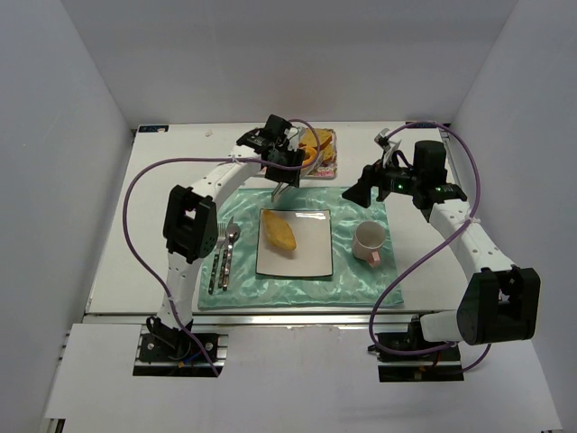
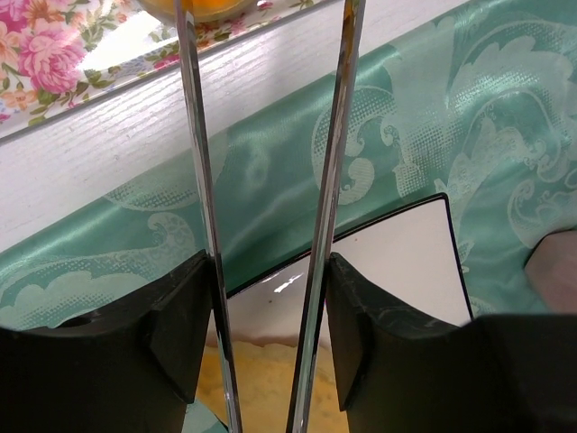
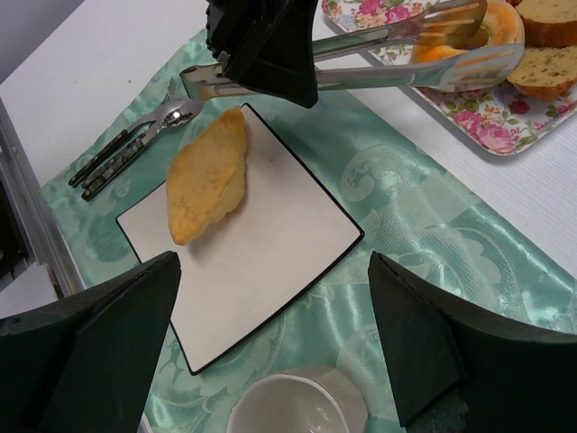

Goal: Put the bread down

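Note:
A yellow piece of bread (image 1: 279,234) (image 3: 207,176) lies on the left half of the white square plate (image 1: 311,257) (image 3: 270,253). My left gripper (image 1: 287,167) (image 2: 269,275) hovers over the plate's far edge, holding metal tongs (image 3: 397,72) (image 2: 338,135). The tong arms stand apart and carry nothing. Their tips reach over the floral tray (image 3: 487,131) (image 2: 45,54), on either side of an orange bun (image 3: 500,27); whether they touch it I cannot tell. My right gripper (image 1: 361,194) (image 3: 270,271) is open, above the plate's right side and the mug, holding nothing.
A white mug (image 1: 370,242) (image 3: 297,406) stands right of the plate on the teal placemat (image 1: 356,275). A fork, knife and spoon (image 1: 223,257) (image 3: 135,149) lie left of the plate. Bread slices (image 3: 545,72) sit on the tray at the back. White walls enclose the table.

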You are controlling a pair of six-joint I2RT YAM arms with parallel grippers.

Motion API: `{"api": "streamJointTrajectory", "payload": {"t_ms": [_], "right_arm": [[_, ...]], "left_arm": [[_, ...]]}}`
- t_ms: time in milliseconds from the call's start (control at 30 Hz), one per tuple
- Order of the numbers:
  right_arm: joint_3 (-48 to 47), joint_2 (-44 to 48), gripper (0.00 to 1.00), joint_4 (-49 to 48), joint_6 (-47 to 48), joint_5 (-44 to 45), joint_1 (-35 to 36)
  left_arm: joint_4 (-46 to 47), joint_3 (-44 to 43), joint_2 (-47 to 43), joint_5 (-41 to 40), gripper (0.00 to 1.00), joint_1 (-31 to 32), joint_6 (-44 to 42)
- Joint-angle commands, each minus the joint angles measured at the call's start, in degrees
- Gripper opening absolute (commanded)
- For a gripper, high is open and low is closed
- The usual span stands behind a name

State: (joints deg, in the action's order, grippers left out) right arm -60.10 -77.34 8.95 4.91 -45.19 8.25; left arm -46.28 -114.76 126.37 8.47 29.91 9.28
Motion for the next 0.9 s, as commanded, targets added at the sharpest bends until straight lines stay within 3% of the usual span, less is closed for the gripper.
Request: {"api": "streamJointTrajectory", "payload": {"t_ms": [0,467,867], "right_arm": [[0.33,0.52,0.89,-1.66,-0.07,-0.95,-0.34],[0.51,0.88,0.89,-1.92,-0.34,-1.13,-0.34],[0.24,0.61,0.89,-2.01,-0.69,-1.30,-0.34]], "left_arm": [[0.05,0.50,-1.83,0.50,0.60,0.50,-1.10],[-2.41,1.47,-0.95,-13.73,0.52,4.54,-4.18],[-3.11,1.47,-1.39,-18.84,0.53,6.12,-5.06]]}}
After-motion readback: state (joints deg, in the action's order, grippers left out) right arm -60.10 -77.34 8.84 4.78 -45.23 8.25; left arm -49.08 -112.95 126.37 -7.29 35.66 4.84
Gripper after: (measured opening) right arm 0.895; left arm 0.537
